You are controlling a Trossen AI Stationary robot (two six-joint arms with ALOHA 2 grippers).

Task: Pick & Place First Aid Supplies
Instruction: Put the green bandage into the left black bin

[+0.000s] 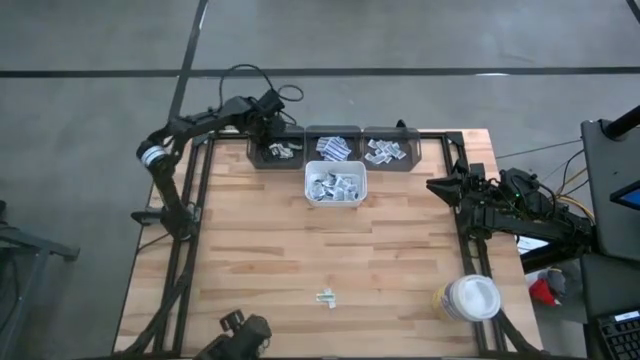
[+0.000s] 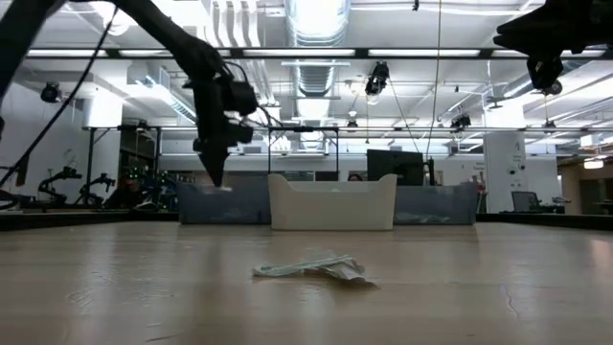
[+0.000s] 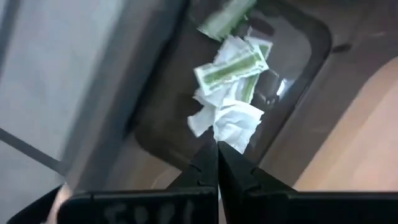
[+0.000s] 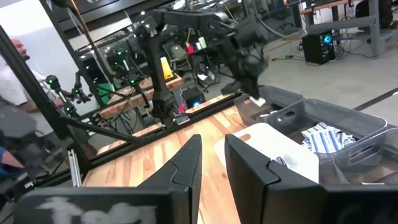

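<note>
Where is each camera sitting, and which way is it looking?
High view: above the table, looking straight down; both arms show.
Low view: at tabletop height, looking across at the white bin; the left arm hangs down.
Left wrist view: on the left arm, looking into the left grey bin; the left claw pinches a white sachet.
Right wrist view: on the right arm at the table's right edge, looking across the table; the right claw is open.
Shared: high and low views both show the loose sachet on the table.
</note>
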